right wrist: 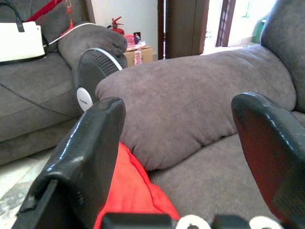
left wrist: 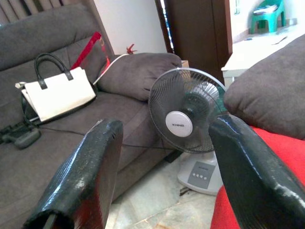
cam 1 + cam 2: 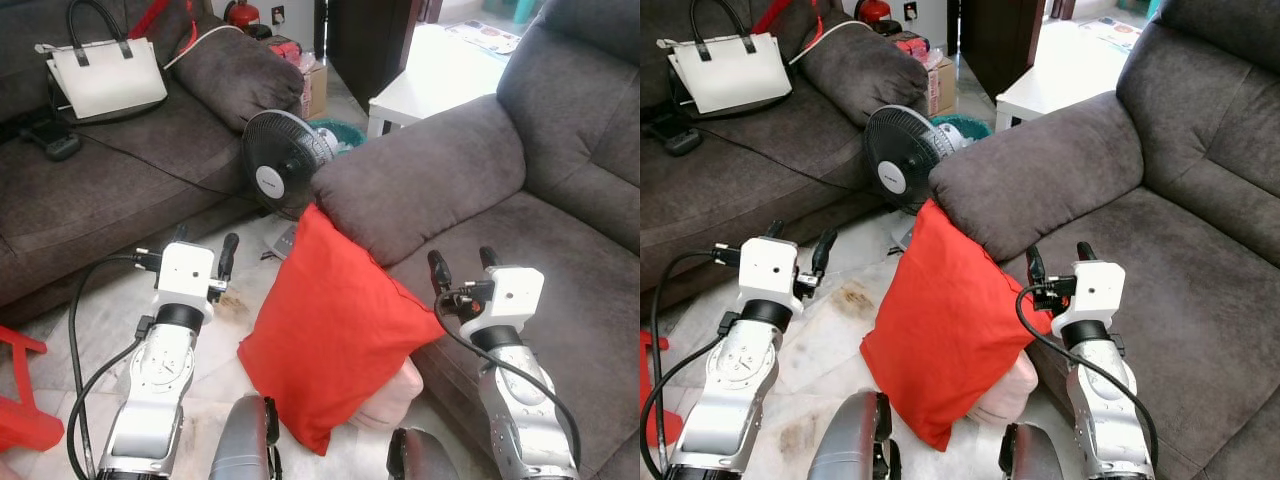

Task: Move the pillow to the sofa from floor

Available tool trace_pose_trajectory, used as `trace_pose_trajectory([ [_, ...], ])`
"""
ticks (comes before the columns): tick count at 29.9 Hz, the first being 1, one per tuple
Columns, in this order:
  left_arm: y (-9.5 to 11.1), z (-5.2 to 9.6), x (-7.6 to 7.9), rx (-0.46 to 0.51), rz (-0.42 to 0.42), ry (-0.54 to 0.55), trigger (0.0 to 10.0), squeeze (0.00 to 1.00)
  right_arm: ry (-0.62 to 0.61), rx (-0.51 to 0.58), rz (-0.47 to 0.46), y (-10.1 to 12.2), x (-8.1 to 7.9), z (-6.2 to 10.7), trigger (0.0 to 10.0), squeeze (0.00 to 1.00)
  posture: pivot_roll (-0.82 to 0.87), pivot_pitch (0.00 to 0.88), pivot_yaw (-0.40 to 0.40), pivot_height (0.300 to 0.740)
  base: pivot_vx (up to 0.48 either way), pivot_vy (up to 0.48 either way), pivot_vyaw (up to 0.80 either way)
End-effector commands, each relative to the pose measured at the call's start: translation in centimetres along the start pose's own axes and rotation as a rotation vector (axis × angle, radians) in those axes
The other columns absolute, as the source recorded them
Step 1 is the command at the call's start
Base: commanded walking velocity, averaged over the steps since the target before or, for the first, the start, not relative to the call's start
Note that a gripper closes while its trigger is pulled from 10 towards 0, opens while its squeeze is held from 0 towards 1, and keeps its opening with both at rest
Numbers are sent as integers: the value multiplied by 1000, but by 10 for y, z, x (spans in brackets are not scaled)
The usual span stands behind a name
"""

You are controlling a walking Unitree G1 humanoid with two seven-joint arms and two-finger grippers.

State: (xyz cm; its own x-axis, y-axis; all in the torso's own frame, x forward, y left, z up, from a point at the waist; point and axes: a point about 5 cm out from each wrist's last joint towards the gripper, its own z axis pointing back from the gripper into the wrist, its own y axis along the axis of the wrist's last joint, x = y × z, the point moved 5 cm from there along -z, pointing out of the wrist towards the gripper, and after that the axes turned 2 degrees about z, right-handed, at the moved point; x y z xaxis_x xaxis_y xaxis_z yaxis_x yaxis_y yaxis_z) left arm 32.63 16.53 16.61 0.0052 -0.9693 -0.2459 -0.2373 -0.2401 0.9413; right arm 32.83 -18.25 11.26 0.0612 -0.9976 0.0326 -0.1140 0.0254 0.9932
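Note:
A red pillow (image 3: 330, 320) stands on the floor, leaning against the front of the grey sofa (image 3: 560, 240) under its armrest (image 3: 420, 180). A pale pink cushion (image 3: 395, 400) lies under its lower corner. My left gripper (image 3: 205, 250) is open, to the left of the pillow and apart from it. On the other side my right gripper (image 3: 463, 265) is also open, just right of the pillow's top edge, above the sofa seat. The pillow's red edge (image 2: 257, 191) appears by the left fingers, and a red corner (image 1: 128, 191) lies below the right fingers.
A standing fan (image 3: 285, 160) sits on the floor behind the pillow. Another grey sofa (image 3: 110, 180) on the left holds a white handbag (image 3: 105, 70) and a cable. A white table (image 3: 440, 70) stands at the back. A red stool (image 3: 20, 400) is at the left edge.

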Motion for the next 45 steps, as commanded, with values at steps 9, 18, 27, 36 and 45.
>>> trace_pose_trajectory([
  [9,3,-1,4,6,1,-8,10000,0,-3,-19,-3,-4,-1,0,10000,0,69,121,8,584,0,0,0],
  [18,0,-2,4,-4,4,-3,10000,0,-3,-12,1,-4,-1,0,10000,0,72,121,6,584,0,0,0],
  [27,-2,-3,6,-14,15,-15,10000,0,-1,-12,-1,-4,-1,0,10000,0,71,121,7,584,93,0,0],
  [36,-3,-3,6,-18,15,-15,10000,0,9,-16,-2,-5,-4,0,10000,0,73,121,5,584,311,0,0],
  [45,-3,-4,8,-17,16,-17,10000,0,12,-22,0,-6,-4,0,10000,0,71,121,6,584,311,0,0],
])
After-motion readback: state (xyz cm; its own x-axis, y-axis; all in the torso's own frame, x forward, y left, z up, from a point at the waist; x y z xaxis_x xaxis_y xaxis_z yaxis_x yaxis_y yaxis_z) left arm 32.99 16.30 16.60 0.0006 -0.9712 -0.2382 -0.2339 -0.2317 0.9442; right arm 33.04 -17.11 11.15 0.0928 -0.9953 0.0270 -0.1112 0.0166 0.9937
